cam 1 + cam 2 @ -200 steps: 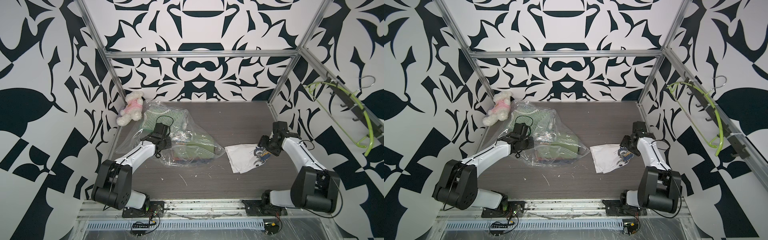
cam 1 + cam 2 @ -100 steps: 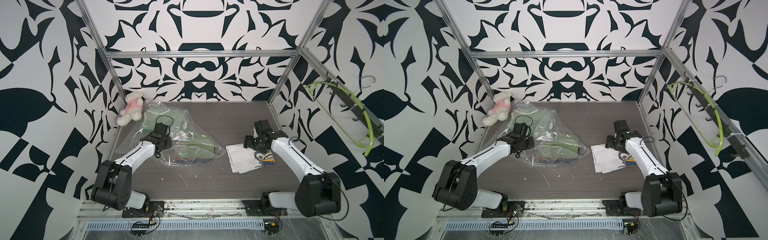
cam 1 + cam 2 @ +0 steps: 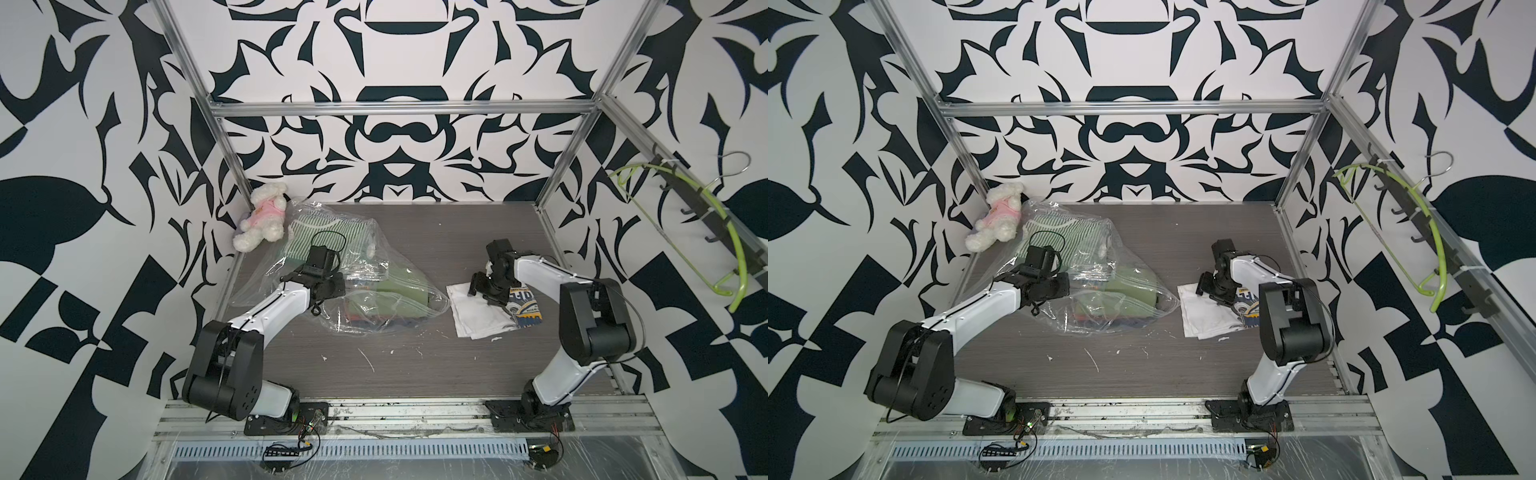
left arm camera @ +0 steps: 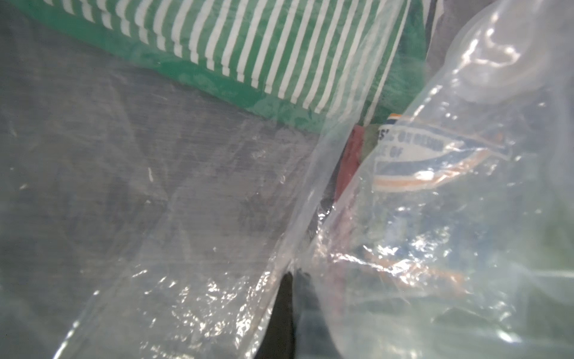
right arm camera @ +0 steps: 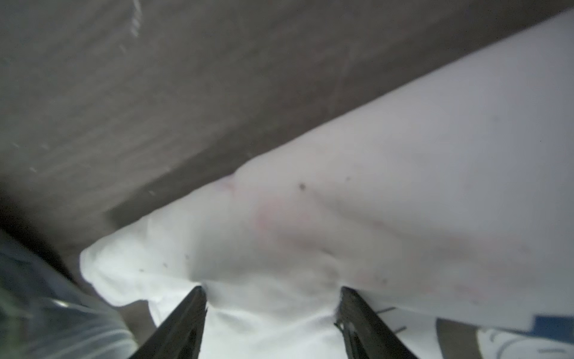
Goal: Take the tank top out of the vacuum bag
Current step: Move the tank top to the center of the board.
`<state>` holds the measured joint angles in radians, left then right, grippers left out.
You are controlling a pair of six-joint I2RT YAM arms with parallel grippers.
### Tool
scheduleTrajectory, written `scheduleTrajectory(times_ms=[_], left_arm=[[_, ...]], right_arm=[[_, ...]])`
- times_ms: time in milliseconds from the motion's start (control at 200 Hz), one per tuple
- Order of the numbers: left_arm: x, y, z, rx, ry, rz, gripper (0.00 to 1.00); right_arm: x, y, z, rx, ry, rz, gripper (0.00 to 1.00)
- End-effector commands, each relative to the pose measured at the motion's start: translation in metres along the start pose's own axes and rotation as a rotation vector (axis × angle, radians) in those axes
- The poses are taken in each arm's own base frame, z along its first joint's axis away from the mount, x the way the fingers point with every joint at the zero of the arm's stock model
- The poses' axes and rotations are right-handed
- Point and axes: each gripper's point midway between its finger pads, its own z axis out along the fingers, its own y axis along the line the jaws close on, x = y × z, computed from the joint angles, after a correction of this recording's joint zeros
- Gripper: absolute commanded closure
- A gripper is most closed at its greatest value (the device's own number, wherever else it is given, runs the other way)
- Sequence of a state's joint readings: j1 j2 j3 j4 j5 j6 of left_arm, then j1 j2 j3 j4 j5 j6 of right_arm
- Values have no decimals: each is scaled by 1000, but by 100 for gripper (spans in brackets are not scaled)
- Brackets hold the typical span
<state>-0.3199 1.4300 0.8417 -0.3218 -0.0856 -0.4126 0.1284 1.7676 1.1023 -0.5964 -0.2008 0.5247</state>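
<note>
The vacuum bag (image 3: 365,307) (image 3: 1100,316) lies crumpled at the table's left middle, with folded clothes inside. My left gripper (image 3: 341,286) (image 3: 1065,286) (image 4: 293,275) is shut on a fold of the bag's clear plastic (image 4: 403,217). To the right, outside the bag, a white tank top (image 3: 478,318) (image 3: 1204,318) with a blue and yellow print lies flat on the table. My right gripper (image 3: 484,293) (image 3: 1210,291) (image 5: 272,290) is down on its left part. Its jaws stand apart, tips on the white cloth (image 5: 372,186), with a ridge of fabric between them.
Inside the bag lie a green-and-white striped garment (image 3: 328,232) (image 4: 248,46) and a pale green folded one (image 3: 401,286). A white plush toy in pink (image 3: 262,216) sits at the back left corner. A green hanger (image 3: 706,232) hangs on the right wall rail.
My right gripper has swung left from the printed side of the tank top onto its white part, and its jaws have narrowed. The left arm has not moved.
</note>
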Motion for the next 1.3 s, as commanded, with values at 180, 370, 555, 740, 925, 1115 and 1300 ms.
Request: scheduleTrajectory(times_ms=[180,370,555,740,925,1115,1300], left_arm=[[-16,-15,-11,62,-34,-8,100],[-10,-16,-11,78,-36,-14,100],[-9,-23,-5,87,-20,2,100],[-11,-27,-4,91,-20,9,100],[-9,-24,-3,71,-16,9,100],[-10,-26,1,77,-12,14,100],[-13,-36,6,92,-8,27,100]], right_arm=[[-80,85,-4,-277,-119,-34,25],[-77,56,-45,-139,-303,-150,19],[-68,-12,-24,71,-226,-113,27],[-39,-31,-2,20,-73,-49,26],[8,-24,-14,-101,-7,-8,27],[-4,-10,-78,-110,-230,-128,24],[-28,2,-68,95,-249,-365,5]])
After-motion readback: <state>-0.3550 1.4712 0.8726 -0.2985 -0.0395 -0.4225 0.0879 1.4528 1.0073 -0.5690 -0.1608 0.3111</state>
